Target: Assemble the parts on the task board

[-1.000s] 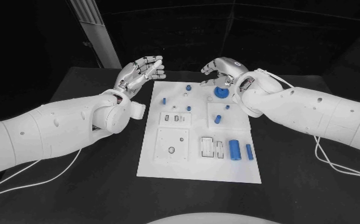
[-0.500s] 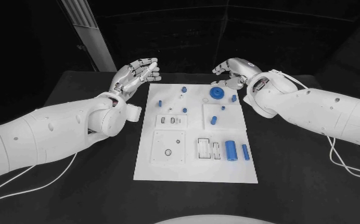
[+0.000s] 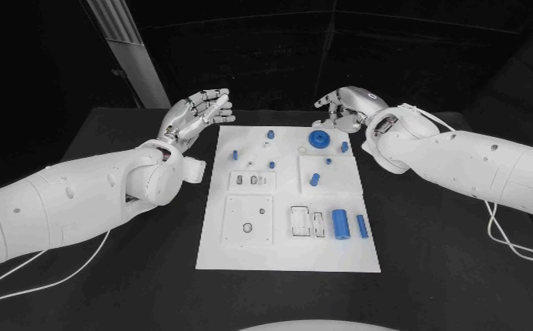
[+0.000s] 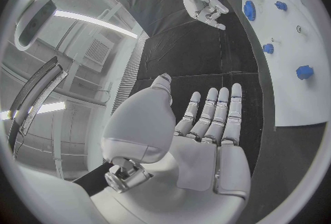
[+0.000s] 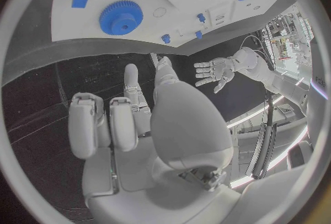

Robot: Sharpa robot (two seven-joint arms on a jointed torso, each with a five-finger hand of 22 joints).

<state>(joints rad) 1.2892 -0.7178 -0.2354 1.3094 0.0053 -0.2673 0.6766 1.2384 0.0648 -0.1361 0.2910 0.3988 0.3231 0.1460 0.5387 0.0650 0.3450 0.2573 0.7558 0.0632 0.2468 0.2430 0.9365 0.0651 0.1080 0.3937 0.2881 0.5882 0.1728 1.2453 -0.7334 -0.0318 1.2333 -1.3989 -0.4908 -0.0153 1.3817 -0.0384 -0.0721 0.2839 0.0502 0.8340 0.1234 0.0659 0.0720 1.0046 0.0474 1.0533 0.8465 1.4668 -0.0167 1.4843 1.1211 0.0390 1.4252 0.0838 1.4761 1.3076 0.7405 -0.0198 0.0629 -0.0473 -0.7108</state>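
The white task board [image 3: 284, 250] lies in the middle of the black table. A blue gear [image 3: 319, 139] sits near its far right corner, with small blue pegs [image 3: 268, 134] around it and two blue cylinders [image 3: 341, 225] lying near the right edge. My left hand [image 3: 198, 115] hovers off the board's far left corner, palm up, fingers apart, holding nothing. My right hand [image 3: 346, 107] hangs just beyond the far right corner, behind the gear, fingers loosely curved and empty. The right wrist view shows the gear [image 5: 121, 17] ahead of my right hand [image 5: 148, 119]. The left wrist view shows my left hand [image 4: 200, 130] flat.
A pale slatted post [image 3: 111, 31] stands behind the table at the far left. White cables [image 3: 500, 231] trail from the right arm onto the table. Bare black tabletop [image 3: 444, 269] lies on both sides of the board.
The head view has shifted a little. My right hand has drawn slightly to the right, away from above the gear. The left hand holds its pose.
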